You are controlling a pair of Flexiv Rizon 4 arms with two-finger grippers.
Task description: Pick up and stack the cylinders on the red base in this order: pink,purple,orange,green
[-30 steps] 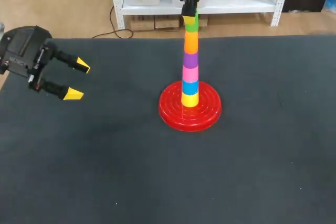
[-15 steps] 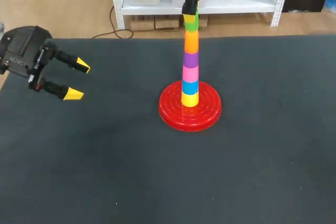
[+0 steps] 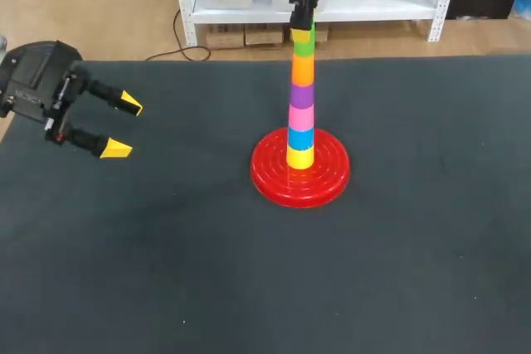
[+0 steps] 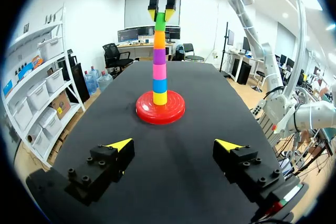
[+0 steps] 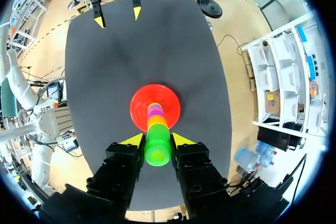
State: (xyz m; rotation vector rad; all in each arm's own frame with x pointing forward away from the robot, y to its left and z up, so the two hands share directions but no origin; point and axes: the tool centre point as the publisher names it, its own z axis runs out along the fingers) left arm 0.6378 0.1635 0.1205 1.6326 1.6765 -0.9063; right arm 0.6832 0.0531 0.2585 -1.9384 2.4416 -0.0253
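The red base [image 3: 274,178] stands mid-table with a tower on it: yellow, blue, pink [image 3: 300,116], purple [image 3: 301,93], orange [image 3: 302,67], and the green cylinder [image 3: 304,45] on top. My right gripper [image 3: 303,33] comes straight down from above and is shut on the green cylinder [image 5: 157,149], its yellow tips on either side. In the left wrist view the tower [image 4: 159,56] rises ahead, with the right gripper [image 4: 161,14] at its top. My left gripper [image 3: 120,127] is open and empty over the table's left side, far from the base [image 4: 160,114].
The dark mat [image 3: 398,271] covers the whole table. No loose cylinders lie on it. The tower stands tall in the middle, with my right arm directly above it.
My right gripper, with the green cylinder in it, has shifted very slightly to the right over the orange cylinder. The left arm has not moved.
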